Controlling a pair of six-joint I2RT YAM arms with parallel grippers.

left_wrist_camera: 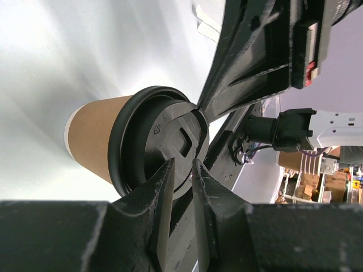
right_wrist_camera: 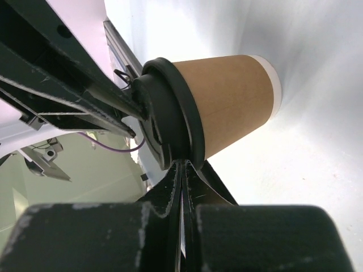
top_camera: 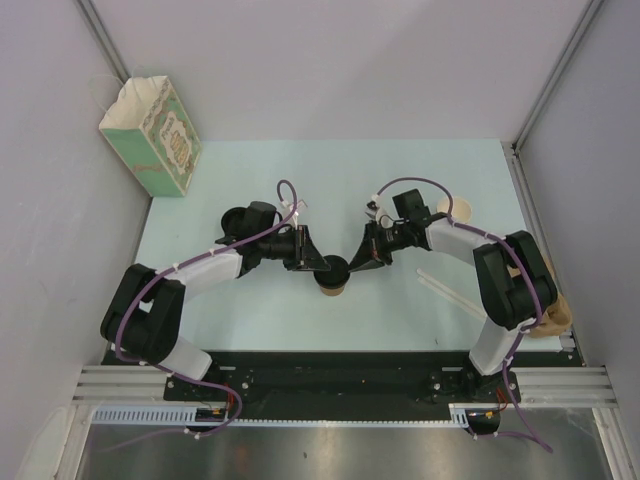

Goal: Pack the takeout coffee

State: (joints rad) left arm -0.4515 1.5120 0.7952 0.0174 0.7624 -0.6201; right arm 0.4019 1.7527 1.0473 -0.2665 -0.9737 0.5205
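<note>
I work over a pale mint table [top_camera: 250,320] boxed in by plain grey walls [top_camera: 340,60], with a black mounting plate [top_camera: 340,385] along the near edge where my 2 arms are bolted. At the far left corner stands a green patterned bag [top_camera: 160,140], its top open and showing a white lining (what is inside, I cannot see). Off to the far right, beyond my right arm, sits a tan lidless cup [top_camera: 460,209], mouth up and pale inside, and a thin white strip [top_camera: 448,288] lies on the table nearer the plate. The takeout coffee [top_camera: 333,288] stands upright near the middle of the table, between my 2 grippers, its black lid [top_camera: 335,268] seated on the tan paper body. My left gripper [left_wrist_camera: 182,170] reaches in from the left. Its fingers [left_wrist_camera: 164,192] are drawn to a narrow slit, and their tips sit against the rim of the lid; whether they pinch anything there I cannot tell. My right gripper [right_wrist_camera: 183,164] meets the cup from the right, fingers pressed practically together, with the tips touching the lid's rim on that side. Both pairs touch only the lid's edge, opposite one another, and the tan body below sits clear of them.
</note>
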